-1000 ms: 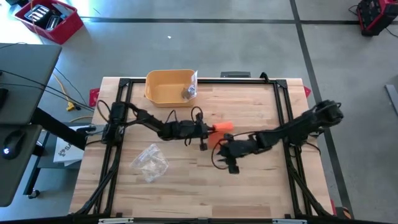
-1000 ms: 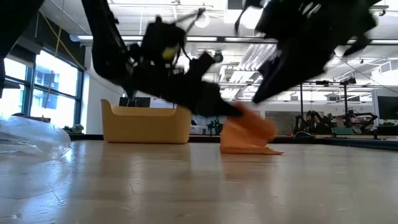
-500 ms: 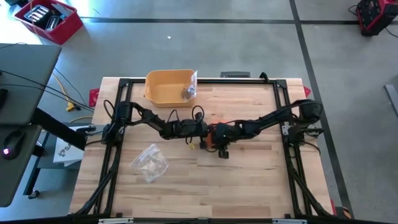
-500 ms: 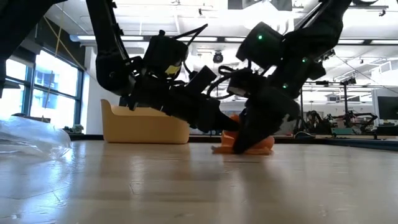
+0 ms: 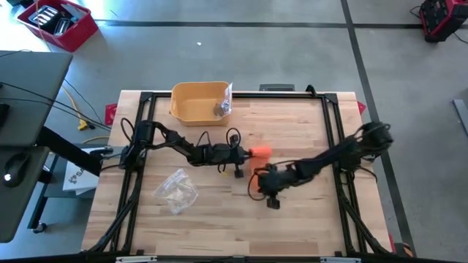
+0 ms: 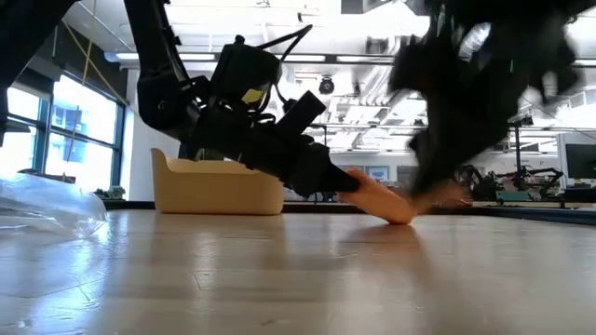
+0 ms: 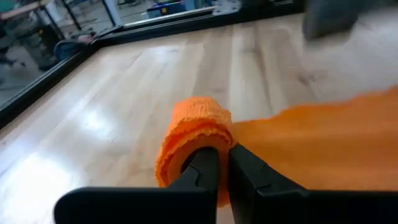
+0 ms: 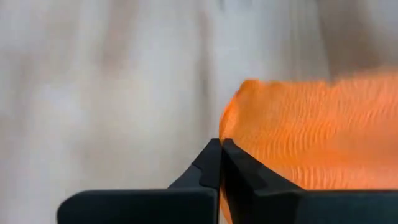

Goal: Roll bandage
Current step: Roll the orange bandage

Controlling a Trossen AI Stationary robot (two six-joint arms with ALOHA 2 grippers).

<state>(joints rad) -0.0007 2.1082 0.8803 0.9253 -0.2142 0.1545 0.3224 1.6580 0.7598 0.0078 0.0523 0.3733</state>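
**Both grippers pinching the orange bandage at mid-table**

The left gripper [image 5: 247,152] is reaching in from the left side of the table [image 5: 307,219] and is lying low over the wood near its middle. Its fingers [image 7: 208,168] are pressed together on the rolled end of the orange bandage [image 7: 196,134], with the roll wrapped around their tips. In the low view the roll is resting against the tabletop at the gripper's tip [image 6: 349,183].

From the roll, the loose strip of the bandage is running toward the right gripper [image 5: 257,175], which is sitting just beside the left one, slightly nearer the front edge of the table. Its fingers [image 8: 214,165] are pressed together too, nipping the free edge of the strip.

A yellow bin [image 5: 199,102] is standing at the back edge of the table. A crumpled clear plastic bag [image 5: 177,190] is lying toward the front left, well apart from both grippers.
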